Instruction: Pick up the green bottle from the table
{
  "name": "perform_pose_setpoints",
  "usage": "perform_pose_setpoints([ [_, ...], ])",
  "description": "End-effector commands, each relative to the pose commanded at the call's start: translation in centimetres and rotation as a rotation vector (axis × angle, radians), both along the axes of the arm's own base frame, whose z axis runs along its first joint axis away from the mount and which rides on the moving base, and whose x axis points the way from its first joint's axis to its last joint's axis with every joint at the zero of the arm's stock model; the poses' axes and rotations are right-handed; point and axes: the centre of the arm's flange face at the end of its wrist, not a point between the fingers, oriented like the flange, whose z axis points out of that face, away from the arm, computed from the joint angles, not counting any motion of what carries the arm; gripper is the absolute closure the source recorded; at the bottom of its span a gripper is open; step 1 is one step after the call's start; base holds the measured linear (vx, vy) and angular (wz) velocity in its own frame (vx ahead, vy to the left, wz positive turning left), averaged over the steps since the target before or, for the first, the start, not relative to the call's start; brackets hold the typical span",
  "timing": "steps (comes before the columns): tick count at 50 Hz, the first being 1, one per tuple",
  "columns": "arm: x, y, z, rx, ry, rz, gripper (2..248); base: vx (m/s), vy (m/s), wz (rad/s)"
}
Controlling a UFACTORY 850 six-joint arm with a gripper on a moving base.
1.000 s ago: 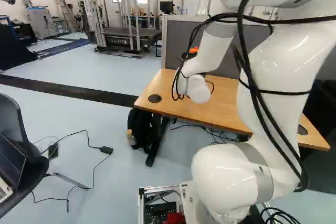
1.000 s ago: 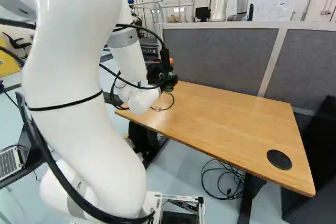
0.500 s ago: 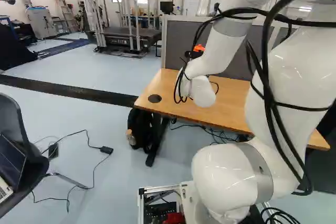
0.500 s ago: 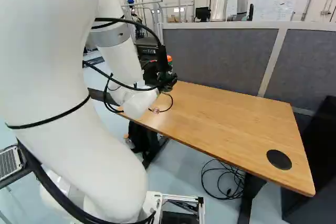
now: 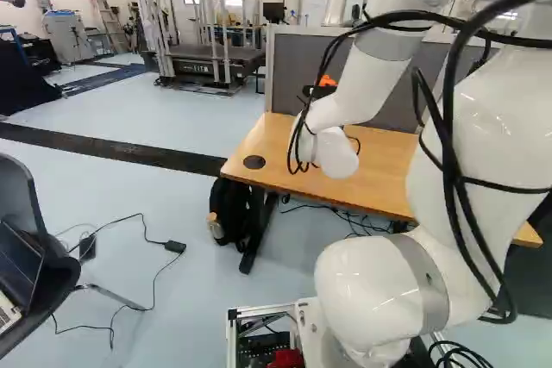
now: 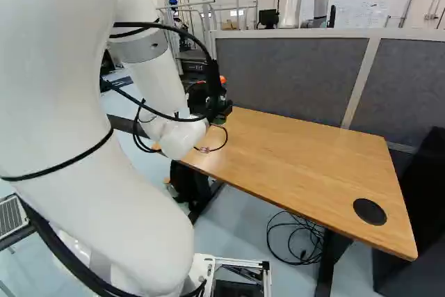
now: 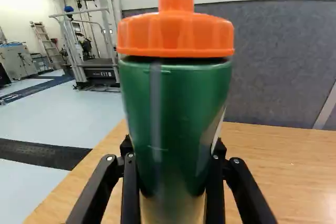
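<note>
Your tool [image 6: 221, 108] is pinching the green bottle [image 7: 176, 114], with a black finger on each side. The bottle stands up straight by the left end of the bench [image 6: 299, 165], orange lid on top. You can't see whether its bottom touches the bench. A big gray wall [image 6: 292, 74] is behind the bench.

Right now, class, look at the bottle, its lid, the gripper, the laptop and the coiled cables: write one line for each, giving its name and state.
Green bottle, upright; whether it touches the table is hidden.
Orange lid, on.
Gripper, shut on the bottle.
Laptop, open.
Black cables, loosely coiled on the floor.
</note>
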Motion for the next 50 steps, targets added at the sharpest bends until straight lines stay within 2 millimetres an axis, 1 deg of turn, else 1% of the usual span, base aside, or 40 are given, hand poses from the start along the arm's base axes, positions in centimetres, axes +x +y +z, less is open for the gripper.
perform_pose_setpoints([
  [14, -2.0, 0.5, -0.2, -0.002, 0.053, 0.043, 137, 0.000, 0.000, 0.000],
  [36, -5.9, 1.4, -1.0, -0.013, 0.158, 0.126, 137, 0.000, 0.000, 0.000],
  [50, -7.7, 1.7, -1.6, -0.022, 0.205, 0.161, 137, 0.000, 0.000, 0.000],
])
